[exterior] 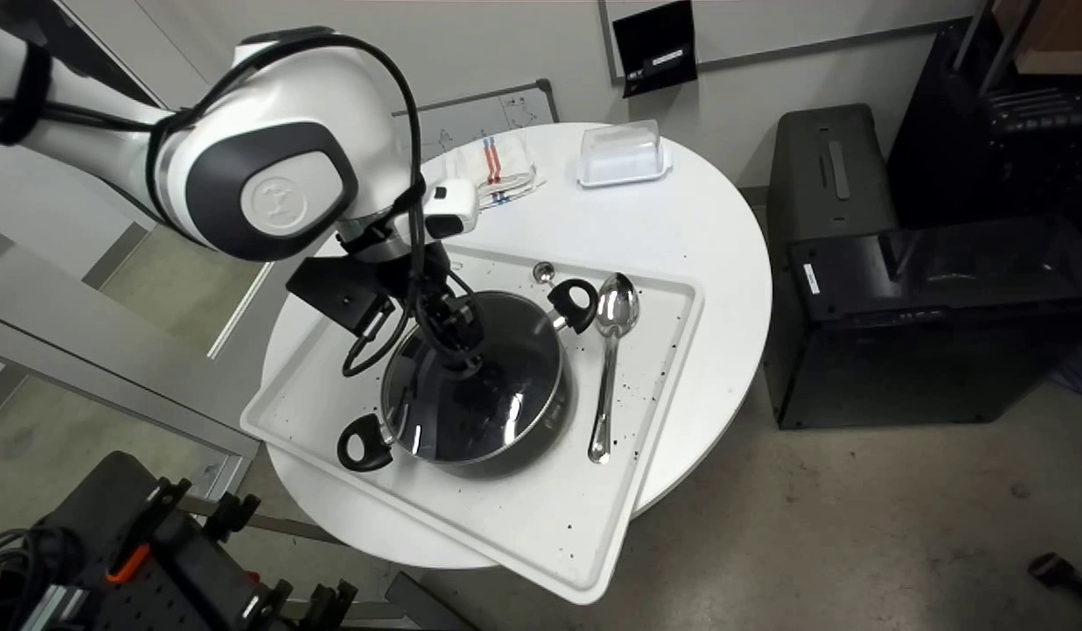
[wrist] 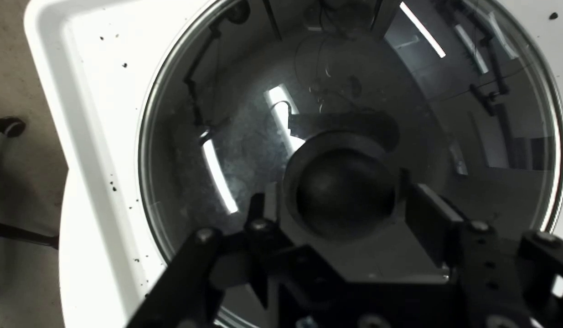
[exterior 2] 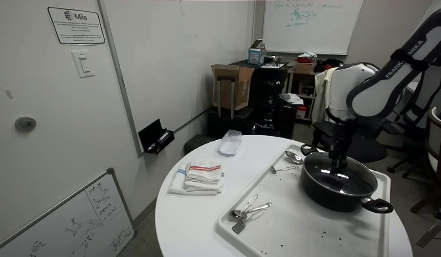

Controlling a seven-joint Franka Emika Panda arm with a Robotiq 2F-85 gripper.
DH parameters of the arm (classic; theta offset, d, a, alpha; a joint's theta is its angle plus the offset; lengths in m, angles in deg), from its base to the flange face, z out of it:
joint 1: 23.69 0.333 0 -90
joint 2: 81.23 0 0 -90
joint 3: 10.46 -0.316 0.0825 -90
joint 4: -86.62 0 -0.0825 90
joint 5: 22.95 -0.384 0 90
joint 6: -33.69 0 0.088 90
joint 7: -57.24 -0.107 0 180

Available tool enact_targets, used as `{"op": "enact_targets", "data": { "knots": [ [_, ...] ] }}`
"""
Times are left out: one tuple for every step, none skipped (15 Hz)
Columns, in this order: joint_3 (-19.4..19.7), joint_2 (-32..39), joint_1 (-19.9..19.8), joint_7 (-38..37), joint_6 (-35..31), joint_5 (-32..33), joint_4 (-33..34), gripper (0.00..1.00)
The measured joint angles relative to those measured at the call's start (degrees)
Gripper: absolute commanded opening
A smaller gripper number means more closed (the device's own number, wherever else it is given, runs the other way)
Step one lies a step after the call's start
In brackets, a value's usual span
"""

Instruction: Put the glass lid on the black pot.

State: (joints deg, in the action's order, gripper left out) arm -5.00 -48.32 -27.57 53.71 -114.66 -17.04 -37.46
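Observation:
The glass lid (exterior: 514, 377) lies on top of the black pot (exterior: 549, 425), its metal rim following the pot's edge. The lid (exterior 2: 356, 182) and pot (exterior 2: 322, 196) show the same way in the other exterior picture. In the wrist view the lid (wrist: 245, 150) fills most of the frame, with its round dark knob (wrist: 345, 193) in the middle. My gripper (wrist: 338, 191) is open, its fingers on either side of the knob with small gaps. The gripper also shows low over the lid's centre in both exterior views (exterior: 463, 355) (exterior 2: 338, 162). The pot's interior is hidden.
The pot stands on a white tray (exterior: 308, 407) on a round white table (exterior: 716, 237). A large metal spoon (exterior: 606, 377) lies beside the pot. Small metal utensils (exterior 2: 247, 214) lie at a tray corner. Folded towels (exterior 2: 202, 178) and a clear-lidded dish (exterior: 624, 158) are on the table.

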Motion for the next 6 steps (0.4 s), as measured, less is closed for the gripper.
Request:
{"op": "enact_targets", "data": {
  "knots": [
    [-0.06,-0.17,0.01,0.03,-0.06,0.0,-0.01,1.0],
    [-0.16,-0.44,0.01,0.06,-0.16,0.0,-0.08,1.0],
    [-0.27,-0.86,0.05,0.1,-0.3,0.0,-0.24,1.0],
    [-0.46,-1.46,0.07,0.21,-0.42,0.0,-0.48,1.0],
    [-0.66,-2.11,0.1,0.29,-0.45,0.0,-0.75,1.0],
    [-0.84,-2.85,0.15,0.31,-0.49,0.0,-1.13,1.0]
  ]
}}
